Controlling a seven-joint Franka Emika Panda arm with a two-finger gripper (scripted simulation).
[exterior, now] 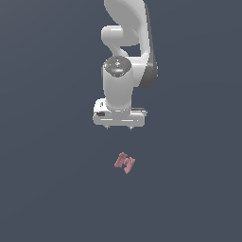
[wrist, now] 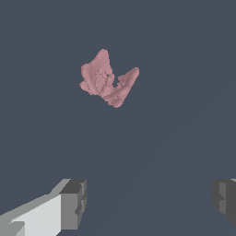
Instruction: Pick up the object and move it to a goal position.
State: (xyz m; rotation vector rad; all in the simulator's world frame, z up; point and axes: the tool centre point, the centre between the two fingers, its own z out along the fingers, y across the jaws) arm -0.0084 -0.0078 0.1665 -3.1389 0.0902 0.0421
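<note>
The Franka Panda arm (exterior: 124, 52) reaches down from the top of the exterior view, its white wrist link upright and the gripper (exterior: 119, 127) at its lower end. In that view only two short stubs show under the flat white hand body, one toward each end of it, so the fingers sit wide apart. The wrist view agrees: one grey fingertip (wrist: 73, 203) on a white finger stands at one side and the other grey pad (wrist: 225, 199) at the far side, with bare dark floor between them. Nothing is held.

The object (exterior: 125, 162), a small pinkish-red blocky piece, lies on the dark blue-grey floor (exterior: 47, 189), below the gripper in the exterior view and a touch toward the exterior view's right of the hand's middle. It is clear of the fingers, with open floor between.

In the exterior view its long axis runs on a slant, from upper left down to lower right, with short prongs sticking out along its edges. In the wrist view the same object (wrist: 108, 80) looks like two lobes meeting in a shallow V: a broader, lumpy lobe with a pointed top, and a narrower prong angled away from it. Whether it rests flat or tipped on its prongs is hard to judge at this size.
</note>
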